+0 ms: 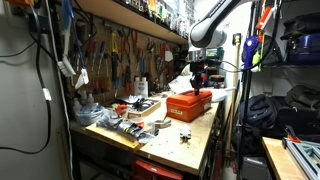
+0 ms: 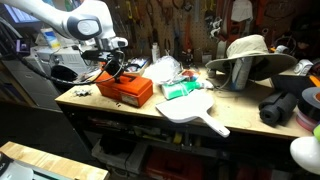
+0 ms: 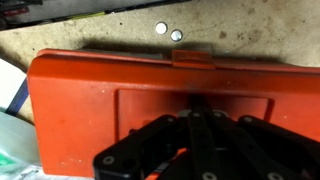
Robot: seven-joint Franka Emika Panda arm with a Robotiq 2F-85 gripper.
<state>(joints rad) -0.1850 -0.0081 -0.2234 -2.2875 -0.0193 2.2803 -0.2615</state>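
Case [image 2: 125,90], orange-red plastic, lies flat and shut on the bench [image 2: 250,105]. It sits toward one end of the benchtop in both exterior views [image 1: 190,104]. In the wrist view it fills most of the picture [image 3: 100,100], with its latch tab [image 3: 192,55] on the long edge facing the bare bench.

The gripper [image 3: 196,105] comes straight down over the lid's sunken middle panel. Its fingers are drawn together with nothing between them, their tips at or just above the lid; I cannot tell whether they touch it. An exterior view shows the gripper [image 2: 112,68] hanging right over the case.

Two small washers [image 3: 161,28] lie on the bench just beyond the latch edge. A green packet [image 2: 180,90] lies beside the case, and next to it a white paddle board [image 2: 195,108] with its handle over the bench's front edge. A pale hat [image 2: 250,52] sits well apart, farther along the bench.
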